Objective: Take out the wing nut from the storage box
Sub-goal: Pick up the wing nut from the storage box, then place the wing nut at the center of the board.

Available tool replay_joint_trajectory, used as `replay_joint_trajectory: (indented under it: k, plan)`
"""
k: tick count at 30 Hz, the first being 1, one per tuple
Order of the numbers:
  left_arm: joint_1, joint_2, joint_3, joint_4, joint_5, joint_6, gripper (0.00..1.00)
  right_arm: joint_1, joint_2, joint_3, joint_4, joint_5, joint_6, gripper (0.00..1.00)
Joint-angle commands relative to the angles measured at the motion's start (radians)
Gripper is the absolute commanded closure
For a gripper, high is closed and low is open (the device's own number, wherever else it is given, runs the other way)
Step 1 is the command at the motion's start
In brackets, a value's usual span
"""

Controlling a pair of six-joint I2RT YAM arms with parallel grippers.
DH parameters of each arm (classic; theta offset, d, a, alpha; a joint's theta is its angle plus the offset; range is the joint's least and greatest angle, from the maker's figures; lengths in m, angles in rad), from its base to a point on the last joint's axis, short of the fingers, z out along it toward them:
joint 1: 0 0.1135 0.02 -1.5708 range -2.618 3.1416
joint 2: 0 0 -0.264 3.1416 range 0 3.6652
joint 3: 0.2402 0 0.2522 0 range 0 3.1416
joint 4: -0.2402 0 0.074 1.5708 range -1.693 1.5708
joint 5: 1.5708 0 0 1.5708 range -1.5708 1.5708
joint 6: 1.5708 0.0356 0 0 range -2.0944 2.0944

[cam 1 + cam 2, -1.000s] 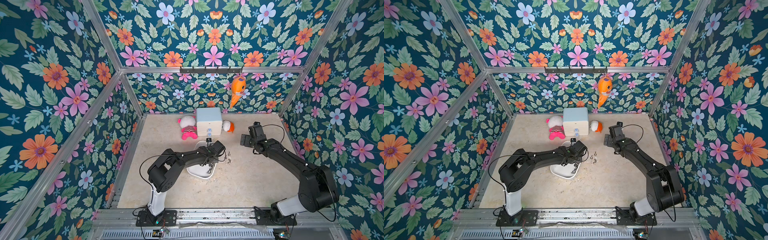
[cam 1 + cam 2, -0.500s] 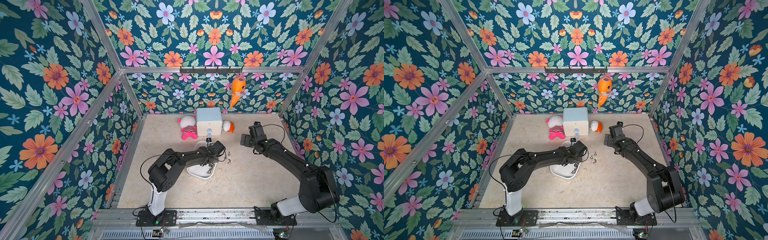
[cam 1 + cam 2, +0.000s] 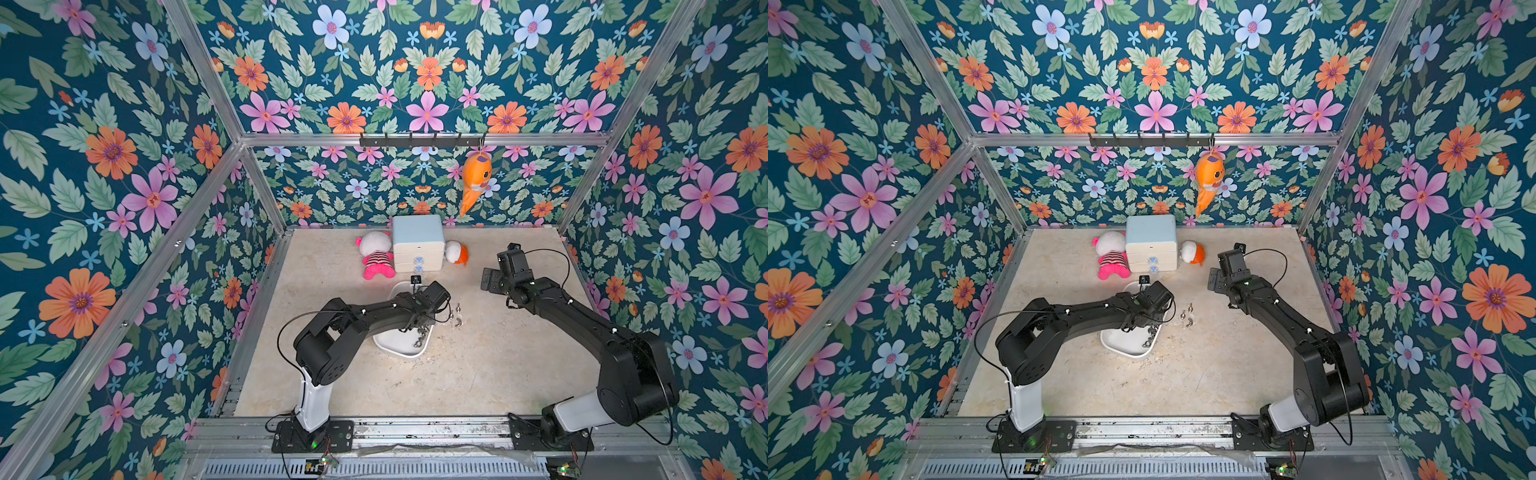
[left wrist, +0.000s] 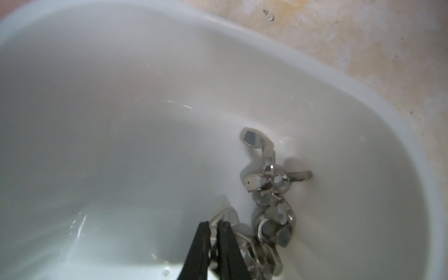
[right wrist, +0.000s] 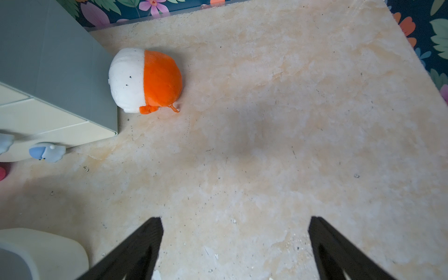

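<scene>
Wing nut (image 4: 228, 214): bright metal, probably light, rigid, slippery. Location: storage box (image 4: 363, 101), four o'clock corner, beside spare nuts (image 4: 271, 179). Left gripper (image 4: 213, 226) clenched on one wing, the sensible hold. Right gripper (image 5: 235, 218) released.

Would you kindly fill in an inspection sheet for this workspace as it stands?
Surface: beige tabletop, scattered specks.
Job's things: white storage box mid-table; wing nuts clustered at one end inside; two loose wing nuts on the tabletop beside it.
Clutter: drawer cabinet, pink plush, orange-white plush at the back.
Grippers: left gripper inside the box, fingers shut on a wing nut; right gripper open over bare tabletop.
Cables: a black cable loops off each arm.
Surroundings: floral walls, metal frame, hook rail with hanging orange toy.
</scene>
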Motion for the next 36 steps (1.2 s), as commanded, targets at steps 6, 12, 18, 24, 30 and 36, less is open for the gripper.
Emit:
replay_joint_trajectory:
  k: [6, 12, 18, 24, 30, 36]
  plan:
    - [-0.006, -0.065, 0.040, -0.046, -0.096, 0.033, 0.95, 0.001, -0.001, 0.009, 0.005, 0.004, 0.009, 0.01]
    - [-0.038, -0.087, 0.111, -0.080, -0.133, 0.065, 0.95, 0.000, 0.006, 0.014, 0.008, 0.001, 0.007, 0.01]
    - [-0.082, -0.082, 0.181, -0.081, -0.125, 0.078, 0.95, 0.001, 0.006, 0.017, 0.007, 0.007, 0.005, 0.01]
    - [-0.129, -0.057, 0.218, -0.081, -0.097, 0.073, 0.95, -0.001, 0.005, 0.020, -0.007, 0.027, -0.004, 0.01]
    - [-0.175, -0.016, 0.230, -0.081, -0.076, 0.047, 0.95, -0.015, 0.004, 0.020, -0.013, 0.023, -0.003, 0.01]
    - [-0.196, 0.021, 0.222, -0.079, -0.049, 0.022, 0.95, -0.034, -0.004, 0.019, -0.022, 0.022, -0.002, 0.01]
